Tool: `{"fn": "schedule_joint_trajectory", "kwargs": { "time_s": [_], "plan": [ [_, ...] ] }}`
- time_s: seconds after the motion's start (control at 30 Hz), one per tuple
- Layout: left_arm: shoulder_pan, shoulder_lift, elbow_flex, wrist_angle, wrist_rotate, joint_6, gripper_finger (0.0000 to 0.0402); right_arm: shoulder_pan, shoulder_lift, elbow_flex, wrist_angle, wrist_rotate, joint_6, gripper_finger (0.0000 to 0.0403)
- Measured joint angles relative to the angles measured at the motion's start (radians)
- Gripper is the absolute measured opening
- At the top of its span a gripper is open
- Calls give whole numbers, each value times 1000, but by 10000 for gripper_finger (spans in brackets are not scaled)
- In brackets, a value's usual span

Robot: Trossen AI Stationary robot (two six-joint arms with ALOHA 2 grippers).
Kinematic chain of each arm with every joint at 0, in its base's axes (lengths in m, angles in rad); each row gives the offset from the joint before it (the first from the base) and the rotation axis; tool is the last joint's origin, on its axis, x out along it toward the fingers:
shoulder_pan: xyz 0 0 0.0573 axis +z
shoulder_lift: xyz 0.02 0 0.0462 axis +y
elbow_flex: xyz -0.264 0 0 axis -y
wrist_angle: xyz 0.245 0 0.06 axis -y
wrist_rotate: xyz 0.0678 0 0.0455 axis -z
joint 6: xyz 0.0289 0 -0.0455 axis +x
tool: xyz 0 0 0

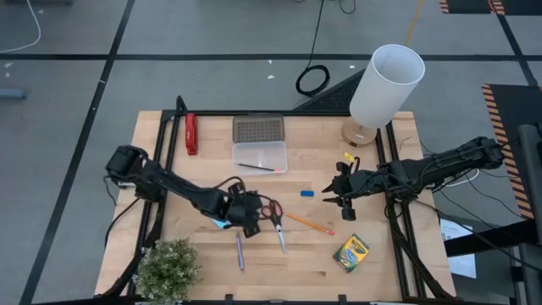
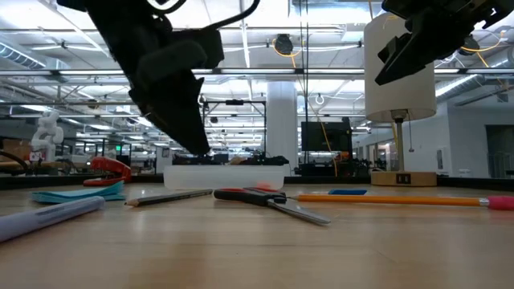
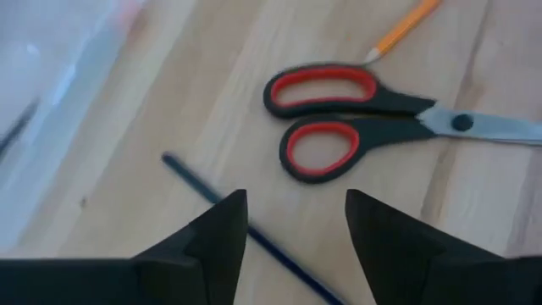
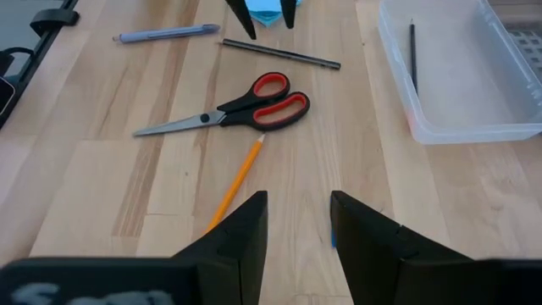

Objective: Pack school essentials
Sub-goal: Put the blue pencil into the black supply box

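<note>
My left gripper hangs open just above the table, its fingers on either side of a dark pencil without touching it. Beside it lie the red-handled scissors, an orange pencil, a silvery pen and a blue note pad. My right gripper hovers open near a tiny blue eraser. A green-yellow crayon box lies flat near the front right. The clear box holds one thin dark pencil.
The box's gridded lid and a red stapler lie at the back. A white lamp stands at the back right and a small plant at the front left corner. Bare wood lies between the scissors and the clear box.
</note>
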Motion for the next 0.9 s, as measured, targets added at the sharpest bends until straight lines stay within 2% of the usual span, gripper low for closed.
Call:
{"fn": "schedule_joint_trajectory", "kwargs": {
  "time_s": [0.43, 0.6, 0.9],
  "plan": [
    [7, 32, 1, -49, 32, -403, 164, 0, 1, 0, -3, 0, 0, 125],
    [8, 35, 0, -73, 45, -439, 150, 0, 1, 0, -2, -1, 0, 125],
    [-5, 35, 0, -108, 24, -464, 150, 0, 1, 0, 4, -1, -1, 125]
  ]
}}
